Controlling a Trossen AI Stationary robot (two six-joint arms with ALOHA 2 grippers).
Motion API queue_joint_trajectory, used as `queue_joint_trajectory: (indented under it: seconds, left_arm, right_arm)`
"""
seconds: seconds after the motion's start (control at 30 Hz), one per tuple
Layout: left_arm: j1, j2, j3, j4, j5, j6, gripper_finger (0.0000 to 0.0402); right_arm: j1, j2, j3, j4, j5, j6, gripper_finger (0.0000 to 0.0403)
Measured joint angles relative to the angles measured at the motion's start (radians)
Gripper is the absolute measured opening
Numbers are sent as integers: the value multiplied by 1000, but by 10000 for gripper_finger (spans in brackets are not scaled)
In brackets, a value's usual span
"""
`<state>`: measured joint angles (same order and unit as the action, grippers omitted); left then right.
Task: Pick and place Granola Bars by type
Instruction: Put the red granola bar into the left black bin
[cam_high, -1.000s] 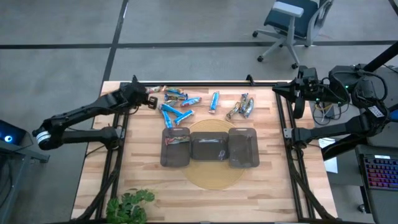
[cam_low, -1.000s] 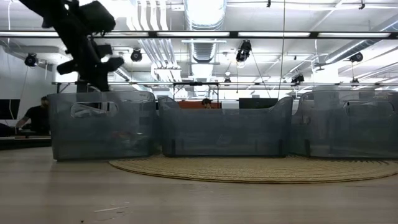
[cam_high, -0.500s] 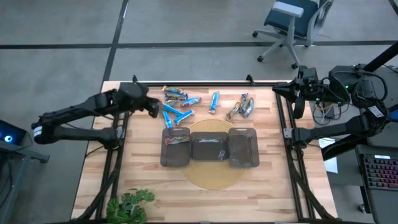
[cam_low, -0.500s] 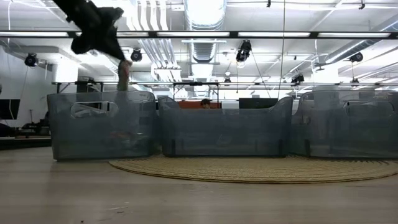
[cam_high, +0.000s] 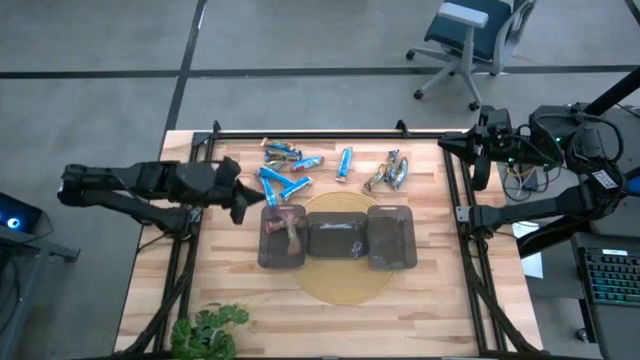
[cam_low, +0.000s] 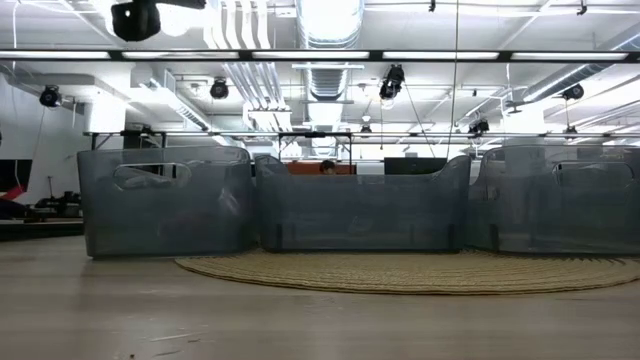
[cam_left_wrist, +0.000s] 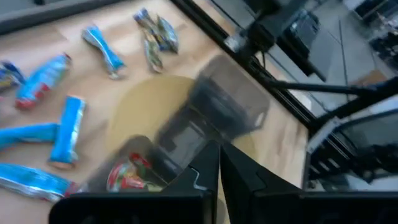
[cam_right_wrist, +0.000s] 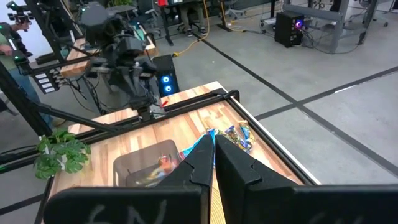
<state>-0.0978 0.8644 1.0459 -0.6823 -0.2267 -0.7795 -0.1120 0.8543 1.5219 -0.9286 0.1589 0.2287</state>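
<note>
A: What is seen at the fingers of the left gripper (cam_high: 238, 203)?

B: They are pressed together with nothing between them; no wrapper is gripped in the left wrist view, where the dark fingers (cam_left_wrist: 208, 171) meet in a closed wedge. The gripper is held just beside the left tray (cam_high: 268, 252), above the table's wooden top (cam_high: 440, 290).

A: And the right gripper?

B: Its fingers (cam_right_wrist: 208, 158) are likewise closed on nothing. That arm is parked well off to the table's right side.

A: How much sorting can be judged done?

B: Little, it seems. An orange-and-brown bar (cam_high: 287, 226) is seen in the left tray, though whether anything lies in the middle tray (cam_high: 338, 222) cannot be told. The right tray (cam_high: 391, 237) looks empty of bright wrappers.

A: What is left?

B: Most of it. The blue bars (cam_high: 283, 181) are scattered on the wood beyond the trays, one more blue bar (cam_high: 345, 163) lies apart, and a silver-and-gold cluster (cam_high: 390, 172) is found near the right tray's far end. All of these are still to be picked and placed.
</note>
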Motion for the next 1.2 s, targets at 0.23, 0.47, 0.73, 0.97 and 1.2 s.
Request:
queue_joint_trajectory:
  seconds: [0.23, 0.47, 0.73, 0.97, 1.2]
  left_arm:
    - [-50, 78, -3, 6, -46, -15, 0]
    - [-50, 99, 0, 28, -113, 42, 0]
    - [-47, 34, -2, -49, -386, 106, 0]
    - [-34, 17, -4, -61, -549, 183, 0]
    - [-5, 8, -5, -38, -597, 308, 0]
  right_arm:
    - [0, 0, 0, 4, 0, 0, 8]
    - [0, 0, 0, 4, -2, 0, 8]
    - [0, 0, 0, 3, -2, -4, 8]
    - [0, 14, 0, 1, -2, -4, 8]
    - [0, 34, 0, 1, -14, -24, 8]
